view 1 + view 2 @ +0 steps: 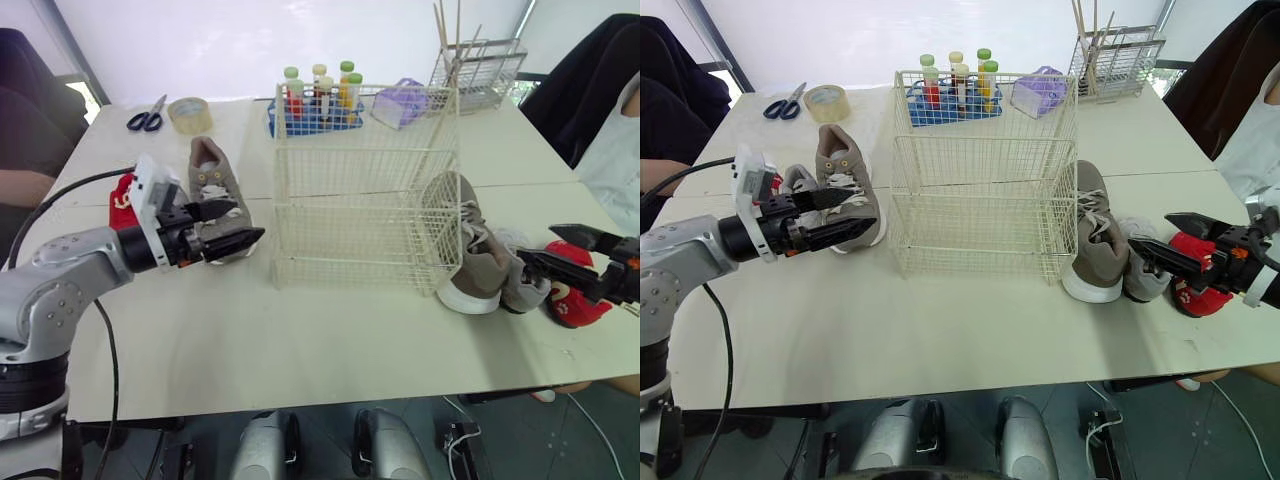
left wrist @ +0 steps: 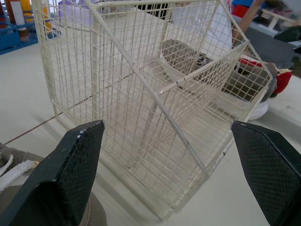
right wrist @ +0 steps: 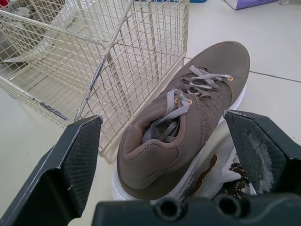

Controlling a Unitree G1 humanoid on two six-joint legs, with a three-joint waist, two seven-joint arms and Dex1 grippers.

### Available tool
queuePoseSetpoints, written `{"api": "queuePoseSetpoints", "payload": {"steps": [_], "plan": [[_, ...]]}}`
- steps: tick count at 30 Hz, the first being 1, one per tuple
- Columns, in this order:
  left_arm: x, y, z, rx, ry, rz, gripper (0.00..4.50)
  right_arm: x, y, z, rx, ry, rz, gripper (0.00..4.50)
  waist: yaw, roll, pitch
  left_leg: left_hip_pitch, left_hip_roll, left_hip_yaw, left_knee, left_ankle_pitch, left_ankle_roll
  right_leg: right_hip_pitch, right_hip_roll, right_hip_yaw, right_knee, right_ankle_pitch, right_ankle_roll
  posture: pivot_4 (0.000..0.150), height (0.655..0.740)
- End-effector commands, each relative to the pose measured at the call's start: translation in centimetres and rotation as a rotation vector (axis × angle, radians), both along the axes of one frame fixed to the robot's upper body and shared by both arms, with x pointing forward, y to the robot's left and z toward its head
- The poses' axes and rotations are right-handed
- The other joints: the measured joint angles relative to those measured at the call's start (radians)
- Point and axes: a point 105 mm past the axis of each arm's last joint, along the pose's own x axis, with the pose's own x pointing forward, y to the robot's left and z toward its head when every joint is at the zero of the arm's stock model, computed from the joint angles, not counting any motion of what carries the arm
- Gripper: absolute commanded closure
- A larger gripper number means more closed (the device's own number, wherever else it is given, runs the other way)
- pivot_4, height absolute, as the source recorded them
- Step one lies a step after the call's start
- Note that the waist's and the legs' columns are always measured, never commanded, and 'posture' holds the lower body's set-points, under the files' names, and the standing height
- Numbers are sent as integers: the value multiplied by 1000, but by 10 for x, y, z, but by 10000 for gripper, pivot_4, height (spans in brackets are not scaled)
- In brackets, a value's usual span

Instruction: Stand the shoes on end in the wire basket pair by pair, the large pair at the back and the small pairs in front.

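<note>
The cream wire basket (image 1: 365,190) stands mid-table with nothing inside it. A large brown shoe (image 1: 213,185) lies on its sole left of the basket; my left gripper (image 1: 248,222) hovers open at its near side, pointing at the basket (image 2: 155,94). The other large brown shoe (image 3: 188,127) lies on its sole beside the basket's right wall. A small grey-white shoe (image 1: 520,285) and a small red shoe (image 1: 575,300) lie beside it. My right gripper (image 1: 1150,230) is open just right of that brown shoe. Another red shoe (image 1: 122,195) lies at the far left.
At the back stand a blue rack of bottles (image 1: 320,100), a purple container (image 1: 400,100) and a wire rack with sticks (image 1: 480,65). A tape roll (image 1: 189,114) and scissors (image 1: 147,117) lie back left. People sit at both table sides (image 1: 615,150).
</note>
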Motion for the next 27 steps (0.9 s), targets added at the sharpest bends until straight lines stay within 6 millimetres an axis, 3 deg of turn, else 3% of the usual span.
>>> {"api": "queuePoseSetpoints", "payload": {"steps": [1, 21, 27], "plan": [[-2, 3, 11, 10, -60, 4, 694, -1, 7, 7, -14, -43, 17, 0, 0, 0, 0, 0, 0, 0, 0, 0, 0, 0, 0, 0, 0, 0, 0, 1500, 7400], [-5, 9, 7, 5, -60, -20, 694, 0, 12, 10, -47, -26, 36, 0, 0, 0, 0, 0, 0, 0, 0, -1, 2, 0, 0, 0, 0, 0, 0, 1500, 7400], [-6, -3, 19, -20, -91, -91, 694, -4, 21, 1, -85, 23, 17, 0, 1, 0, 0, 0, 0, 0, 0, -2, 3, 0, 0, 0, 0, 0, 0, 1500, 7400]]}}
